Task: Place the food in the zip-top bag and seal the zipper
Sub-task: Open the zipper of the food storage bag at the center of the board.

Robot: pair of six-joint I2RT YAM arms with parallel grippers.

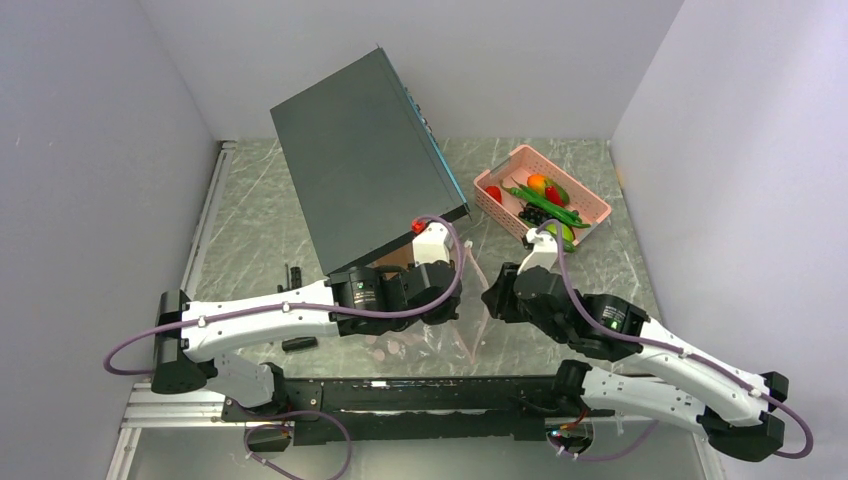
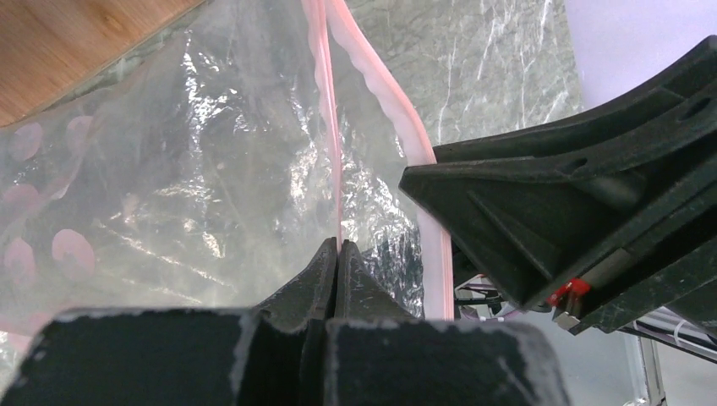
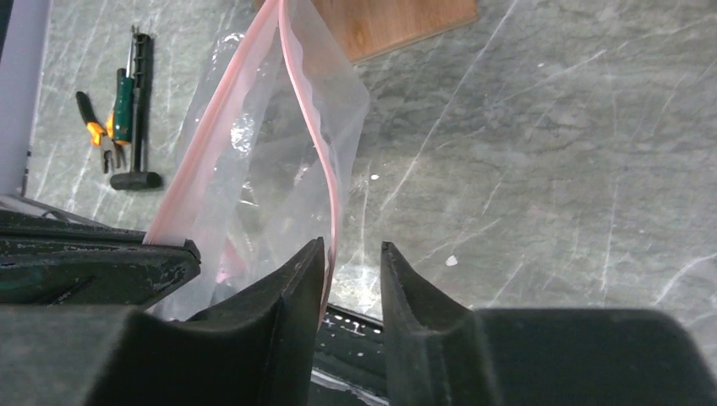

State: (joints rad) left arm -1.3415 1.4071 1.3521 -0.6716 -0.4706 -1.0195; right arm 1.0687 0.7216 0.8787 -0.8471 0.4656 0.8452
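The clear zip-top bag [image 1: 425,338] hangs between my two grippers, mouth held up. My left gripper [image 2: 338,247] is shut on one side of its pink zipper strip [image 2: 325,127]. My right gripper [image 3: 352,254] is open, and the other pink strip [image 3: 325,182] runs down between its jaws against the left finger [image 3: 292,283]. In the top view the left gripper [image 1: 442,300] and right gripper [image 1: 494,297] are close together over the bag. The food lies in the pink basket [image 1: 592,205]: green pods [image 1: 545,204], a mango [image 1: 540,183], a red piece [image 1: 493,193], and black grapes [image 1: 528,214].
A large dark box [image 1: 360,160] leans over the table's back left, above a wooden board [image 3: 397,25]. Small hand tools [image 3: 127,110] lie on the marble table [image 3: 550,152] left of the bag. White walls stand on three sides.
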